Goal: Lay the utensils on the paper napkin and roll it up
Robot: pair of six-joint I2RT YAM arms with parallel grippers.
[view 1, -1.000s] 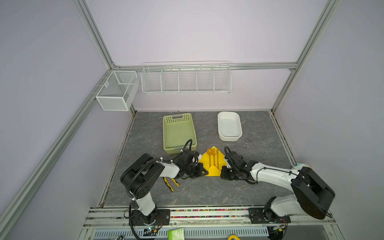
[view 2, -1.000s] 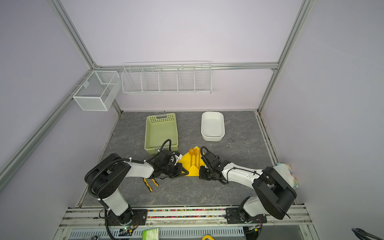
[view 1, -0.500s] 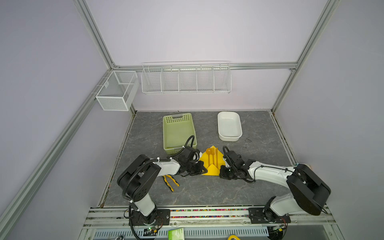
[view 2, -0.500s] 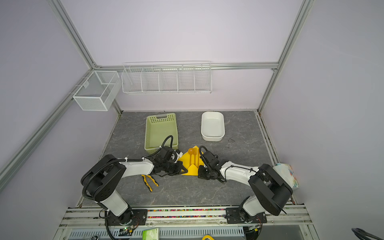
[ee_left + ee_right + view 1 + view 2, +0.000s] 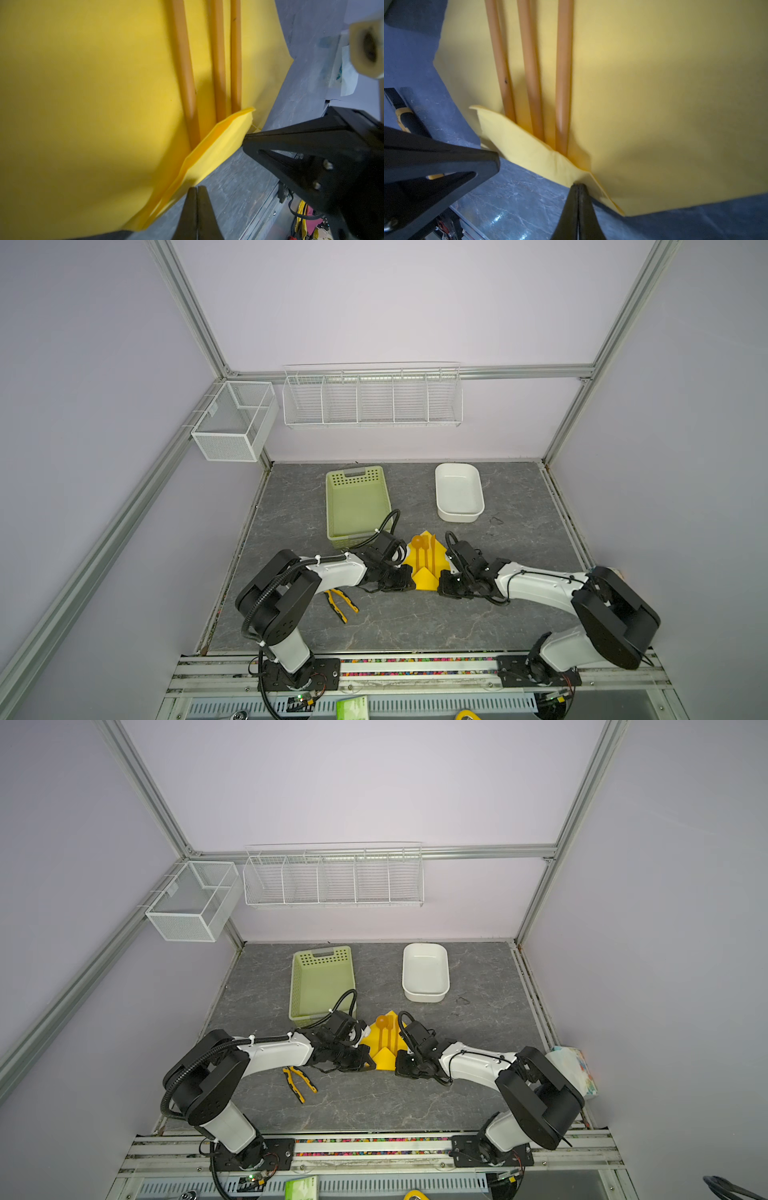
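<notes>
- Utensils [image 5: 529, 62]: three slim orange handles lie side by side on the paper napkin [image 5: 424, 578]. One of them is a spoon [image 5: 418, 541] whose round bowl points toward the back wall.
- Paper napkin: one yellow sheet on the grey tabletop [image 5: 415, 622], between the two arms. Its near corner is folded up over the handle ends.
- Left gripper [image 5: 196, 189]: jaws pressed together, tip at the napkin's folded edge. Whether paper is caught between them cannot be told.
- Right gripper [image 5: 578, 187]: jaws pressed together, pinching the napkin's fold.
- Pliers [image 5: 340, 605]: one pair with yellow-and-black handles, lying beside the left arm.
- Green perforated basket [image 5: 357, 510]: one, behind the left gripper. Only its bare floor shows.
- White tub [image 5: 457, 493]: one, well behind the napkin. Only its bare floor shows.
- Wire containers: one mesh box [image 5: 232, 427] and one five-compartment rack [image 5: 374, 402], both mounted above the table.
</notes>
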